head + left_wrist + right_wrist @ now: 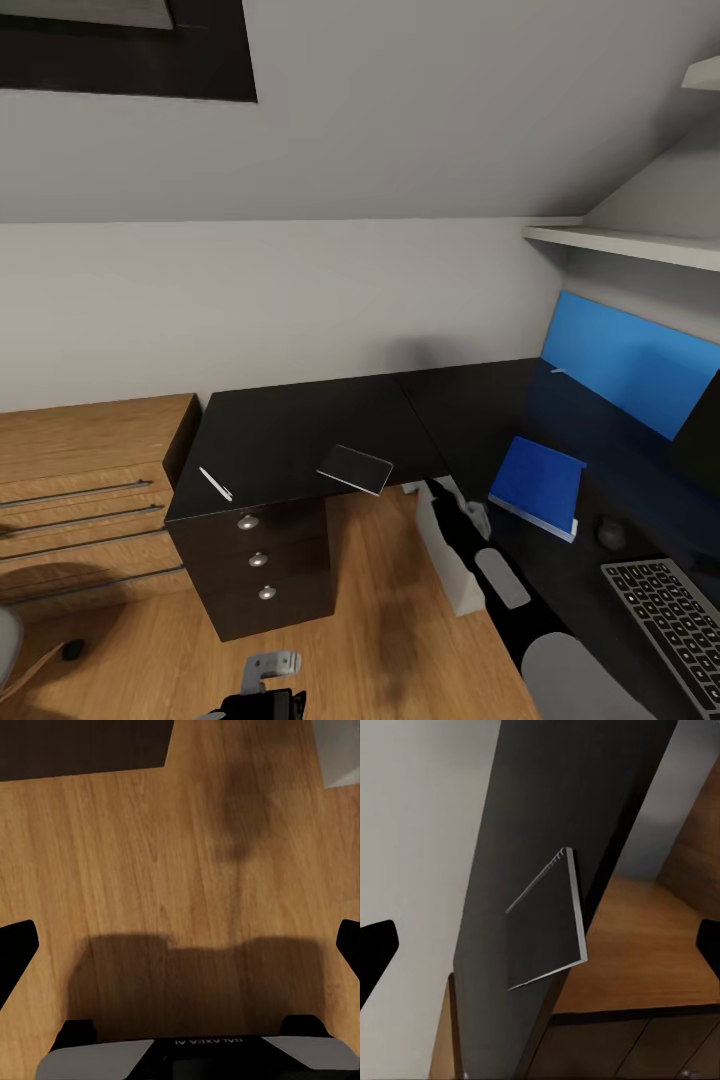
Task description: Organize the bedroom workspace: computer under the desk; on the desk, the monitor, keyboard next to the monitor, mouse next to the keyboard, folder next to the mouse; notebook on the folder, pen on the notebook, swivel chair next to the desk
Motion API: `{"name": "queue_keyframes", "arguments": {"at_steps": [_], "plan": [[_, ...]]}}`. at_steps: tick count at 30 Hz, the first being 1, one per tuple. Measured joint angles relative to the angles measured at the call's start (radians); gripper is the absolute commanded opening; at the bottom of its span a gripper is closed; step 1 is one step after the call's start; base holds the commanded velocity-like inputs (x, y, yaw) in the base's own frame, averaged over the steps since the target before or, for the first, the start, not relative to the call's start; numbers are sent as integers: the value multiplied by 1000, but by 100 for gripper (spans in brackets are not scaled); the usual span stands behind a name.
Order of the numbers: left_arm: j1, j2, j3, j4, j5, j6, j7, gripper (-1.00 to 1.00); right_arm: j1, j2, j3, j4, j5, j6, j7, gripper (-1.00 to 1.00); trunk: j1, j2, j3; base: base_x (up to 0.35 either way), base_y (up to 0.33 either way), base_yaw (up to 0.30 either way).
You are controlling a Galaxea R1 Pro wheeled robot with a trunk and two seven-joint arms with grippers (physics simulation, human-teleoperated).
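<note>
Two claws spread wide, holding nothing: the left claw (180,945) over bare floor, the right claw (540,937) aimed at the notebook (355,467), which overhangs the surface's (300,420) front edge, probably easing a pinch. The folder (537,485) lies near the keyboard (672,620); open room between.

The counter (300,430) is glossy black with a bright blue back panel (630,365) and dark drawers (262,570) with silver knobs. The folder (537,483) is bright blue, its page edges white. The notebook (355,467) is dark grey (paler at its edge). The keyboard (670,620) has dark keys in a silver-grey frame. The floor (180,870) is warm wood-grain.
</note>
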Motion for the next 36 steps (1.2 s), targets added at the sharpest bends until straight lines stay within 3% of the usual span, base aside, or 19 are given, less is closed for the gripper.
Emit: {"name": "queue_keyframes", "arguments": {"at_steps": [9,16,21,33,36], "plan": [[0,0,-1,0,1,0,1,100,0,24,-2,1,-7,-3,-1,100,0,0,0,0,0,36],[0,0,-1,-2,0,-1,2,100,0,29,-3,2,-7,-5,-1,100,0,0,2,0,0,228],[0,0,-24,-19,0,0,0,100,0,30,-2,3,-7,-5,-1,100,0,0,2,0,0,270],[0,5,-23,-78,2,0,8,100,0,30,0,1,-6,1,-5,100,46,-84,-36,0,0,94],[0,4,-23,-78,3,0,55,100,0,29,-1,1,-7,1,-4,100,57,-105,-45,0,0,0]]}}
